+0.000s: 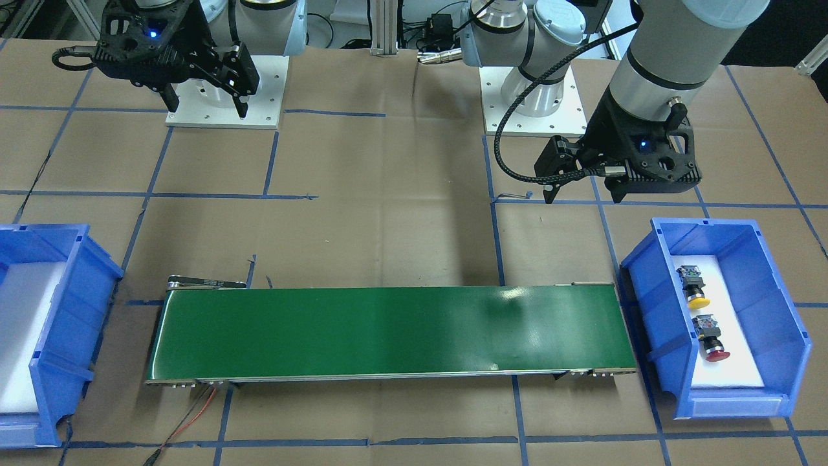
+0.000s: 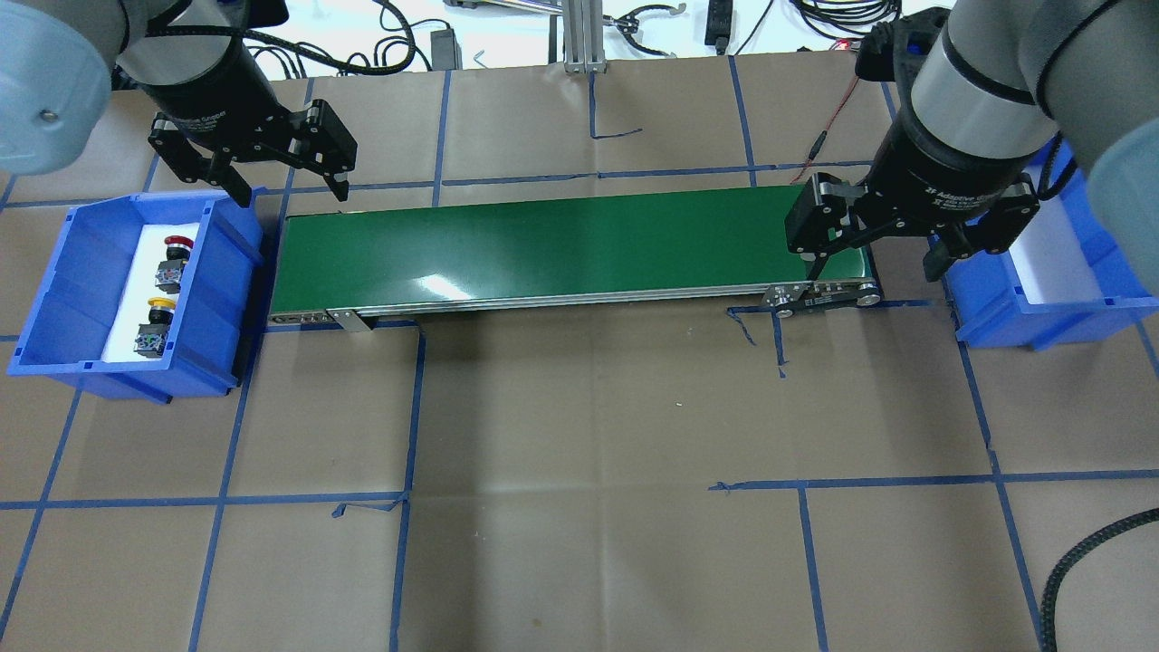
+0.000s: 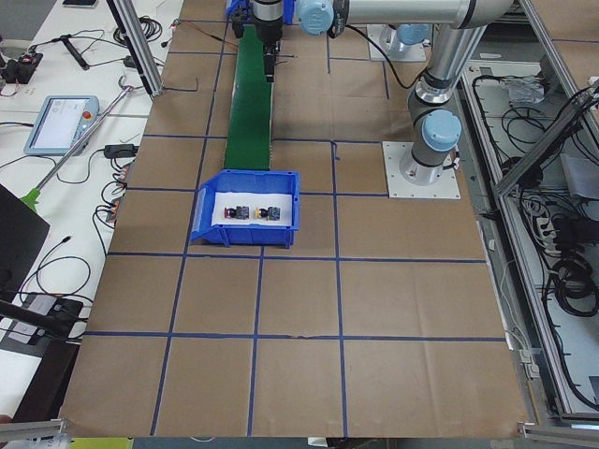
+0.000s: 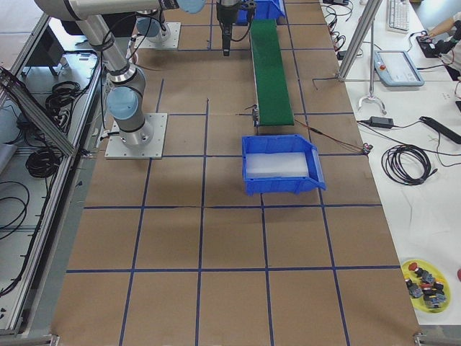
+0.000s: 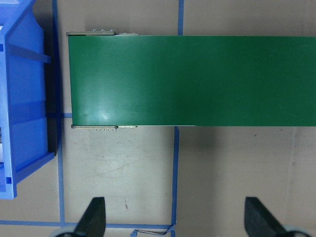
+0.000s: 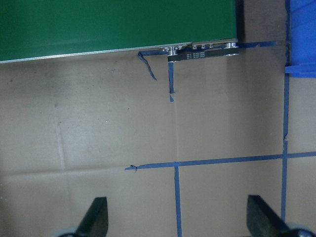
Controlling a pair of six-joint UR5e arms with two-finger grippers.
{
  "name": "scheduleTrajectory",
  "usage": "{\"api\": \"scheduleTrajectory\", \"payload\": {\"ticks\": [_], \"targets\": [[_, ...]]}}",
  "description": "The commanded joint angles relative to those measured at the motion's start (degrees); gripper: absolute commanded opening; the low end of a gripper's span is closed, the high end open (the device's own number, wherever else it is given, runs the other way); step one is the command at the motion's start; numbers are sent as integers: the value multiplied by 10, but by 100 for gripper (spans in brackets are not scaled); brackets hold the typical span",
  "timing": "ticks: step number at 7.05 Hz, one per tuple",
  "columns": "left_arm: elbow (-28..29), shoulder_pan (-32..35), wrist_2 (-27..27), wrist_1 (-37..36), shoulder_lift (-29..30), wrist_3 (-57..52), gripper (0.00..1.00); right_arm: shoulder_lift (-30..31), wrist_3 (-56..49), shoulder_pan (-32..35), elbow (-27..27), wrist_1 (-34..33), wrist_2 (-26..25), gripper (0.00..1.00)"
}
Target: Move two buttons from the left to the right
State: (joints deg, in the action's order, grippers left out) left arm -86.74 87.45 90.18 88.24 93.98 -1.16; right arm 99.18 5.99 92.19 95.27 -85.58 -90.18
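Note:
The two buttons lie in the left blue bin (image 2: 54,299) on white foam: the red-capped button (image 2: 172,256) farther from me, the yellow-capped button (image 2: 156,321) nearer. They also show in the front view, the yellow one (image 1: 692,286) and the red one (image 1: 710,338). My left gripper (image 2: 290,192) is open and empty, above the table on my side of the conveyor, near its left end. My right gripper (image 2: 874,272) is open and empty over the table on my side of the conveyor, near its right end. The wrist views show open fingers (image 5: 96,217) (image 6: 96,217) with nothing between them.
A green conveyor belt (image 2: 561,249) runs between the left bin and a right blue bin (image 2: 1041,312) lined with white foam and holding nothing (image 4: 281,166). Brown paper with blue tape lines covers the table. A yellow dish of spare buttons (image 4: 425,280) sits on the side table.

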Motion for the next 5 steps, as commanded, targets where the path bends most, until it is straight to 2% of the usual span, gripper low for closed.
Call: {"api": "scheduleTrajectory", "payload": {"ticks": [1,4,5], "targets": [[0,0,-3,1,-2,0,100,-1,0,0,1,1,0,100],[1,-14,2,0,5,-11,100,-5,0,0,3,1,0,100],[6,-53,1,0,5,-43,100,-4,-3,0,3,0,0,100]]}}
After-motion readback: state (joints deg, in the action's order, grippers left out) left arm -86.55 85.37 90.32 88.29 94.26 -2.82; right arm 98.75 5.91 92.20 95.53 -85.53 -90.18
